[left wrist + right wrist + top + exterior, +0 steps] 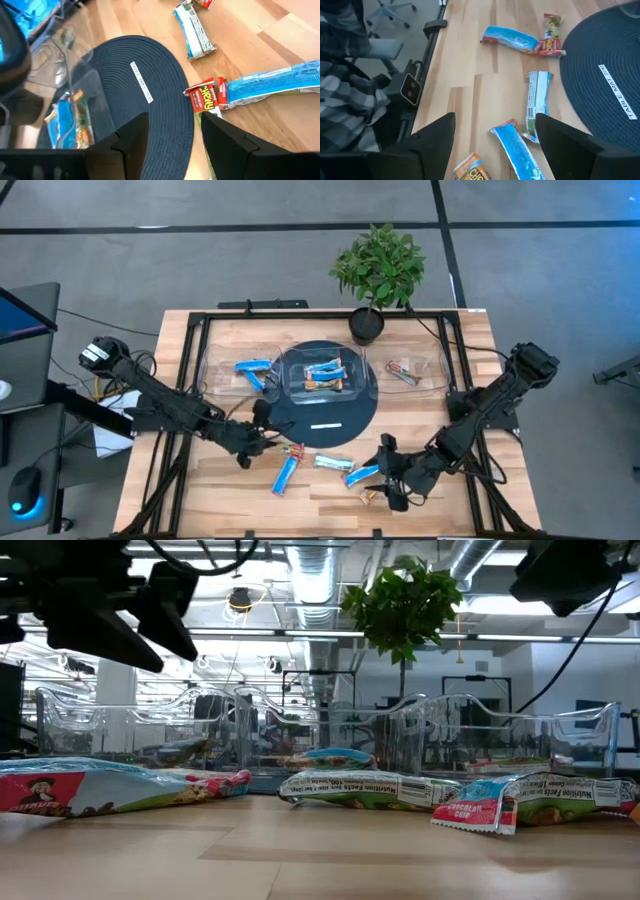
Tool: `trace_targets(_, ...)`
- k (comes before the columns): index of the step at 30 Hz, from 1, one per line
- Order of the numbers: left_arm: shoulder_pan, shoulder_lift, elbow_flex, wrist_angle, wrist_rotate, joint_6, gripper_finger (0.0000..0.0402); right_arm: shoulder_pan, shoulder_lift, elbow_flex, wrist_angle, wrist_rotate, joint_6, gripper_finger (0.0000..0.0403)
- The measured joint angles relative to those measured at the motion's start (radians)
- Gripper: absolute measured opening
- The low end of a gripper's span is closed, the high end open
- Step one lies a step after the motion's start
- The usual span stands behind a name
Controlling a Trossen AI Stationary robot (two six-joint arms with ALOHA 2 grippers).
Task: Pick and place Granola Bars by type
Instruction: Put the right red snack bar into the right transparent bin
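Observation:
Several wrapped granola bars lie flat on the wooden table near its front edge: a blue bar with a red end point(287, 473), a pale bar point(333, 463), another blue bar point(362, 475) and a small tan bar point(372, 497). My left gripper point(266, 438) hovers open over the near left rim of the round dark mat point(150, 100), and the blue bar with the red end point(260, 87) lies just beyond its fingers. My right gripper point(384, 472) hovers open above the second blue bar point(517, 150), with the pale bar point(537, 102) beside it.
Three clear trays stand along the far side. The left tray point(250, 370) holds blue bars, the middle tray point(325, 375) stands on the mat with mixed bars, and the right tray point(403, 372) holds one. A potted plant point(378, 275) stands behind them. A white label strip point(327, 424) lies on the mat.

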Motion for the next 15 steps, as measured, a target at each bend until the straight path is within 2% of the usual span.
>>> trace_targets(9,0.107,0.0,0.0,0.012,0.176,0.036,0.0178,-0.038,0.118,0.001,0.047,-0.049,0.052,0.0269)
trace_targets(15,0.144,0.0,0.0,0.012,0.236,0.038,0.0178,-0.073,0.171,0.002,0.065,-0.089,0.099,0.0269)
